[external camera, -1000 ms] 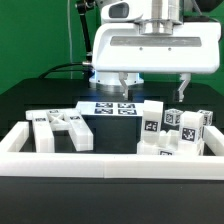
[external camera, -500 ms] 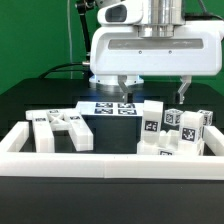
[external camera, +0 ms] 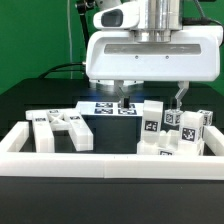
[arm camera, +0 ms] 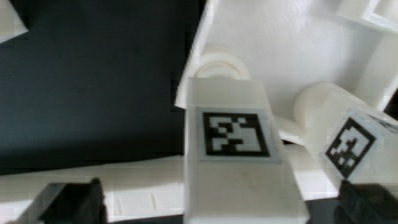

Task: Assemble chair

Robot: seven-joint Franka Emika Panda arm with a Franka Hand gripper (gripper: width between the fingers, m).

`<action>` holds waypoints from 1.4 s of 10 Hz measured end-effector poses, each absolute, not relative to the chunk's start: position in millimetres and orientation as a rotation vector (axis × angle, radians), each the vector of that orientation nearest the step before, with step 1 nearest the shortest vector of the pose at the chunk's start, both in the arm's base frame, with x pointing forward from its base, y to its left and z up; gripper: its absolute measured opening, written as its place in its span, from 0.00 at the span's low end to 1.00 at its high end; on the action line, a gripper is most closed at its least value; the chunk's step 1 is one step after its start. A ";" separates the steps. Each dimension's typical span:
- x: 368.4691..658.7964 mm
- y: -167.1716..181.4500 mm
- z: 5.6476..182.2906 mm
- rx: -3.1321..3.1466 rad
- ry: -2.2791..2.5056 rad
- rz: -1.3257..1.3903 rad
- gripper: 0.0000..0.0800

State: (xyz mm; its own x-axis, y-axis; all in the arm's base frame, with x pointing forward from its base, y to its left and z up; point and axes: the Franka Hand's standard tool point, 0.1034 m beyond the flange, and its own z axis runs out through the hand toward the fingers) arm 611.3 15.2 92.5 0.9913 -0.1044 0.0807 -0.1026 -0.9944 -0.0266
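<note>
Arm (external camera: 150, 50): we see it lower than a second ago and nudged toward the exterior view's left.
Chair parts (external camera: 165, 130): unmoved, and the exterior view's right cluster sits under the hand.
Gripper (external camera: 151, 97): wide open and empty, straddling an upright tagged part (arm camera: 231, 140). We judge a grasp comes next.

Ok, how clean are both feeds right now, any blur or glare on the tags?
Exterior view: evenly lit and sharp, tags on the matte white blocky chair parts distinct, glossy white robot arm bright but not blown out. Wrist view: soft close-up, the upright white tagged block slightly blurred, dark gripper fingertips out of focus.
</note>
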 end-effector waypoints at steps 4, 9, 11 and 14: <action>608.7 14.1 91.3 -3.111 0.165 -0.098 0.81; 610.3 17.1 90.8 -3.067 0.176 0.268 0.81; 610.9 14.5 88.9 -3.069 0.180 0.265 0.81; 616.1 8.0 90.4 -3.068 0.196 0.258 0.81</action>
State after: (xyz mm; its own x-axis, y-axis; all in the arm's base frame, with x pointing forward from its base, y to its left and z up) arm 616.1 8.0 90.4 0.9780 -0.1216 -0.1697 -0.1310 -0.9903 -0.0457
